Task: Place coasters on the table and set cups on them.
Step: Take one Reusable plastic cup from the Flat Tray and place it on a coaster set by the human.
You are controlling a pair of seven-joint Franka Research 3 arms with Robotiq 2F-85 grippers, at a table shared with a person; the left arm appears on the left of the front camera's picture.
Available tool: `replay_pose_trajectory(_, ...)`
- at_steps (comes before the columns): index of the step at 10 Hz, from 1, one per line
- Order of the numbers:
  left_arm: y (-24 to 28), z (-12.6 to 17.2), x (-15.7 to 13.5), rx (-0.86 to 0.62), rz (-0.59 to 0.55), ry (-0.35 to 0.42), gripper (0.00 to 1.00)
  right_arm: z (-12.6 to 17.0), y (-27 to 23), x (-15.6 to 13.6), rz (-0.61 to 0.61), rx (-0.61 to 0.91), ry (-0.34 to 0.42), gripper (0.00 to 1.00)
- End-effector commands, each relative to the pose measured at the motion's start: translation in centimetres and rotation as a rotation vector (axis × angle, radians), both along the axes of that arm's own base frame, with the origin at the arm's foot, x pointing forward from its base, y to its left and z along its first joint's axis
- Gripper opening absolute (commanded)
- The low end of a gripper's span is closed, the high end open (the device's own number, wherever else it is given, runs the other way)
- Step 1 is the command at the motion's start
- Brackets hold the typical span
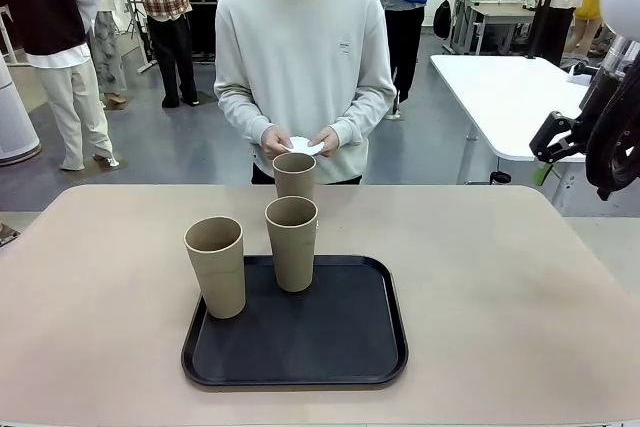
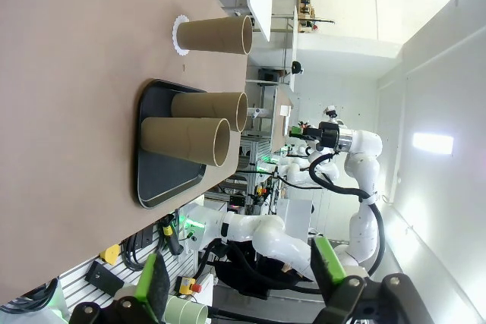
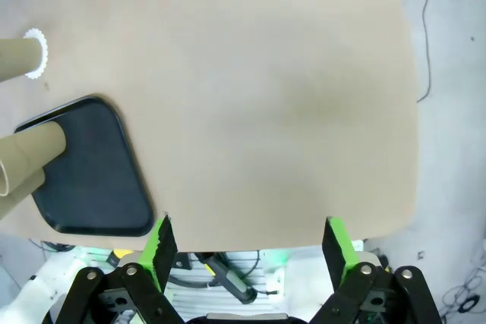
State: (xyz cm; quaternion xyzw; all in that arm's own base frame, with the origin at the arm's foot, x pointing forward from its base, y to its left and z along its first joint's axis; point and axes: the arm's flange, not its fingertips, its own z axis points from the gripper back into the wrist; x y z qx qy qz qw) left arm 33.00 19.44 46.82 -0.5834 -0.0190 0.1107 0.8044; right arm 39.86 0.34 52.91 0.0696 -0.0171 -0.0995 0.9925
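Two tan cups (image 1: 215,267) (image 1: 291,243) stand upright on the black tray (image 1: 340,347). A third cup (image 1: 294,175) stands on the table (image 1: 500,287) just beyond the tray. In the left wrist view this cup (image 2: 216,34) rests on a white scalloped coaster (image 2: 179,34), and the coaster (image 3: 36,55) also shows in the right wrist view. The person across the table holds more white coasters (image 1: 303,145) in both hands. My left gripper (image 2: 243,272) is open and holds nothing. High above the table's right part, my right gripper (image 3: 247,227) is also open and holds nothing.
My right arm (image 1: 610,117) hangs at the right edge of the front view. A white table (image 1: 510,97) stands behind on the right. Several people stand in the background. Bare tabletop lies left and right of the tray.
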Motion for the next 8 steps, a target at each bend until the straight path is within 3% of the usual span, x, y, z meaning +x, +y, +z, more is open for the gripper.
replay_pose_trajectory(1,0.0,0.2,-0.1,-0.011,0.002,-0.01,1.0,-0.2,0.0,0.1,0.012,0.024,-0.019,1.0)
replay_pose_trajectory(2,0.0,0.2,-0.1,-0.011,0.002,-0.01,1.0,0.0,0.0,0.0,0.0,0.0,0.0,1.0)
replay_pose_trajectory(4,0.0,0.2,-0.1,-0.011,0.002,-0.01,1.0,1.7,-7.1,1.5,0.052,0.255,0.104,1.0)
replay_pose_trajectory(6,0.0,0.2,-0.1,-0.011,0.002,-0.01,1.0,2.1,-13.9,2.2,0.155,0.51,0.067,1.0)
replay_pose_trajectory(8,0.0,0.2,-0.1,-0.011,0.002,-0.01,1.0,0.4,-18.1,2.3,0.341,0.806,0.04,1.0)
